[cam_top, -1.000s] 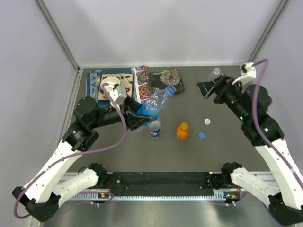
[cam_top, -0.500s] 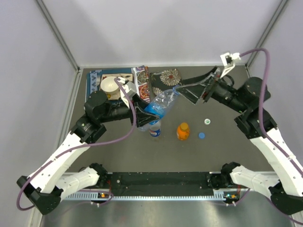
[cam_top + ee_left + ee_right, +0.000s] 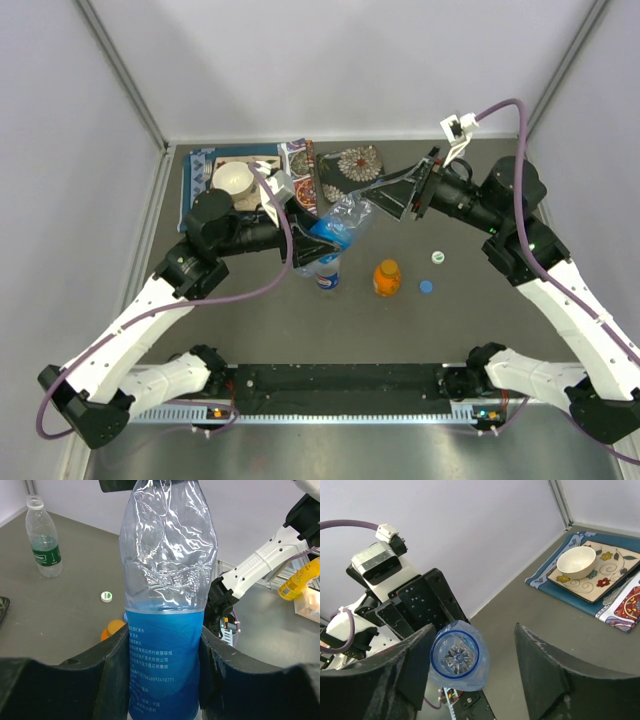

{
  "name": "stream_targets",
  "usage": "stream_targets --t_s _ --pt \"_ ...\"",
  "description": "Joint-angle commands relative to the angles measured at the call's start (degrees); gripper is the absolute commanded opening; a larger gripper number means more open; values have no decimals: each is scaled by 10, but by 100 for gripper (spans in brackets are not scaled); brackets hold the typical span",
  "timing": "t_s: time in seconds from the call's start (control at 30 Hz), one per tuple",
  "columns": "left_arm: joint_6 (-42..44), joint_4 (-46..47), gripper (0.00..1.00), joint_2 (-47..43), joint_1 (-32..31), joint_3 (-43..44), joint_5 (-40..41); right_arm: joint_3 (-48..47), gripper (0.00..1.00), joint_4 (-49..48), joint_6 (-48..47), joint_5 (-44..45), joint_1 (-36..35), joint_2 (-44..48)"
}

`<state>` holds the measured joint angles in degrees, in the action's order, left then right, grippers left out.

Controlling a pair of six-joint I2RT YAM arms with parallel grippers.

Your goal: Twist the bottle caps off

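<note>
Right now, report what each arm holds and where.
Left gripper grips the blue-tinted bottle by its labelled body. Right gripper holds nothing; jaws open around the top.

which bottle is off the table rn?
The blue-tinted bottle, gripped in the left hand; the orange bottle, blue-red-label bottle and green-label bottle stand on the table.

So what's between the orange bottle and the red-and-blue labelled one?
Nothing: the top view shows bare table between the orange bottle and the red-and-blue labelled bottle.
</note>
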<state>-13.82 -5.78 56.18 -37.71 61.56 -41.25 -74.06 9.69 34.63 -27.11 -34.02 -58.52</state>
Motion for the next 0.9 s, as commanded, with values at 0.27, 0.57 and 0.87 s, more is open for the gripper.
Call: stream_targets --t_s 0.27,0.57,0.87 --pt "5 30 53 1 -4 33 6 -16 22 2 -9 -7 -6 3" --pt "42 -35 98 -23 -5 61 86 -70 0 66 -47 61 -7 3" --pt "70 -67 98 -132 -5 36 317 -215 0 244 -165 615 4 -56"
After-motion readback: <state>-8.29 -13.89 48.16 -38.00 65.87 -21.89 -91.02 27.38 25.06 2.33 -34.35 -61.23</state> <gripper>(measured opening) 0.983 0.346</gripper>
